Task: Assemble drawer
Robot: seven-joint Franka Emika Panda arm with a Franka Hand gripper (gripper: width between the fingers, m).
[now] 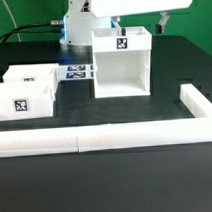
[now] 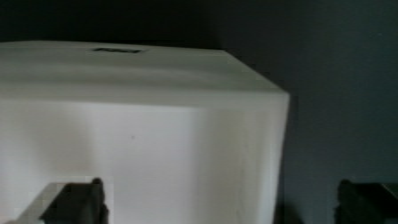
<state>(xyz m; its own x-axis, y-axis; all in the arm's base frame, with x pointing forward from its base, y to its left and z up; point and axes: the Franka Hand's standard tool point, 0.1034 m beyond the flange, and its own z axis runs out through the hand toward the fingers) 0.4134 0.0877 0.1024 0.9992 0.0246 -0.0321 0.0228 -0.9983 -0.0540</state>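
Note:
The white open-fronted drawer case (image 1: pixel 120 65) stands upright on the black table, with a small tag on its upper front edge. Two white open-top trays (image 1: pixel 35 77) (image 1: pixel 19 101) with tags sit one behind the other at the exterior view's left. My gripper (image 1: pixel 140 24) hangs just above the case's top and is open, holding nothing. In the wrist view the case (image 2: pixel 143 120) fills most of the picture. My gripper (image 2: pixel 222 205) shows two dark fingertips (image 2: pixel 75 200) spread wide, one over the case and one past its edge.
The marker board (image 1: pixel 78 71) lies flat between the trays and the case. A long white rail (image 1: pixel 96 141) runs along the front and another rail (image 1: pixel 197 103) runs along the exterior view's right. Cables lie at the back left.

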